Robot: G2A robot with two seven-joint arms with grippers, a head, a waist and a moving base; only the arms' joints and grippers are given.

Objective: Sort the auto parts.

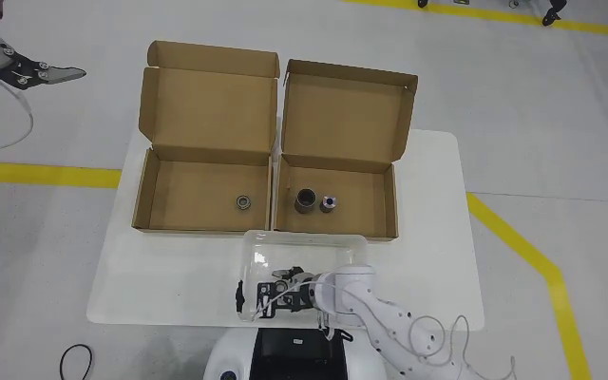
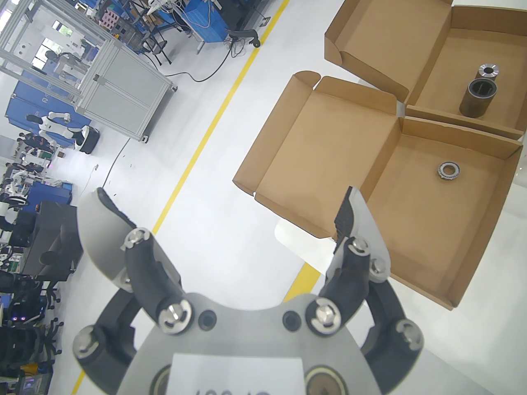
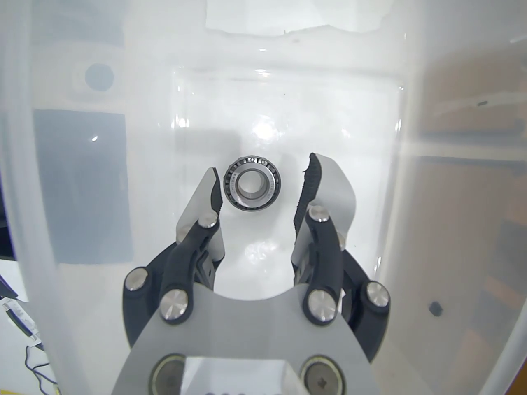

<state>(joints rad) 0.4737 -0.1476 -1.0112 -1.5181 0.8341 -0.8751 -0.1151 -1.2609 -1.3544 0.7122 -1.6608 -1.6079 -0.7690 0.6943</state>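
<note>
The right fingers (image 3: 309, 184) stand partly open astride a bearing (image 3: 252, 184) that lies flat on the floor of the bin (image 3: 453, 166). One finger is just beside its rim, perhaps touching, and the other is a little apart, so nothing is gripped yet. That straddle looks like the set-up for a pinch across the outer ring.

The bin sits at the table's (image 1: 427, 266) near edge, midway along it. Beyond it two open boxes stand side by side. The left box (image 1: 190, 195) holds a second bearing (image 1: 244, 200). The right box (image 1: 361, 204) holds a dark sleeve (image 1: 305, 199) and a small bushing (image 1: 328, 202), just beside each other. By that split, the bearing likely belongs in the left box.

The left fingers (image 2: 350, 215) are wide open and empty, high beyond the table's far left corner, probably to leave the way free.

The right wrist view gives the finger gap and the bearing's rollers. The top view gives the layout of bin and boxes. The left wrist view shows sleeve and bushing standing on end.
</note>
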